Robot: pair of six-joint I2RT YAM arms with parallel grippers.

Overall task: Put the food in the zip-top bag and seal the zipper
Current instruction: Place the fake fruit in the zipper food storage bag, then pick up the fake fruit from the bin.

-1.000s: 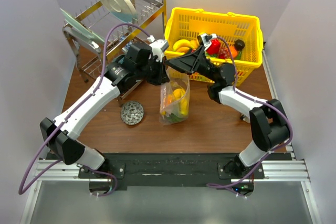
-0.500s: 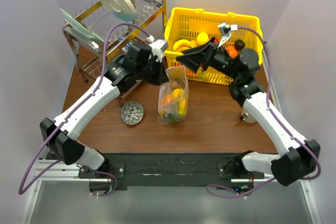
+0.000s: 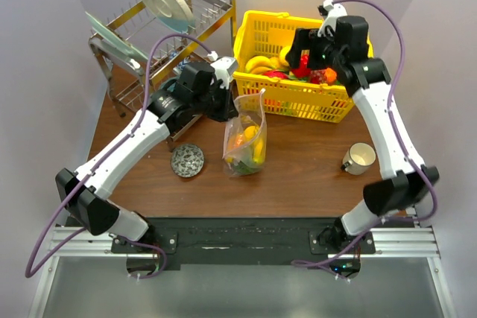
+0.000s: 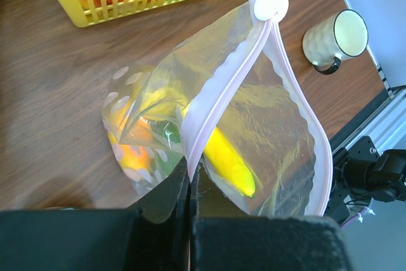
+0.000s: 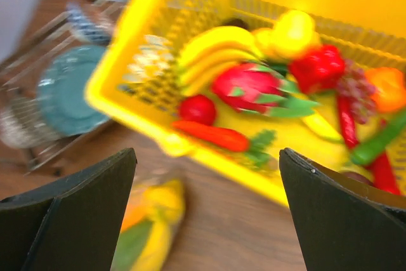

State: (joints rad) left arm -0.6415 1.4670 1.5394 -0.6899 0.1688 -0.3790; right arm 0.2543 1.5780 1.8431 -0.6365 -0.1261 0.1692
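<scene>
Bag: I see the zip-top bag (image 3: pixel 247 135) standing just in front of the yellow basket (image 3: pixel 298 102), mouth gaping, zipper (image 4: pixel 228 87) unsealed.
Done: a banana (image 4: pixel 231 163) and a few pieces are inside it.
Remaining: I judge most food (image 5: pixel 254 87) waits in the basket; sealing not begun.
Left arm: my left gripper (image 4: pixel 189 176) is pinched on the bag's rim.
Right arm: my right gripper (image 5: pixel 206 157) is spread wide, empty, above the basket.

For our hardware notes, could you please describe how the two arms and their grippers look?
Both the left arm and right arm have white shells with black joints. A purple cable loops along each. The left gripper and right gripper are black, with broad, flat matte fingers.
</scene>
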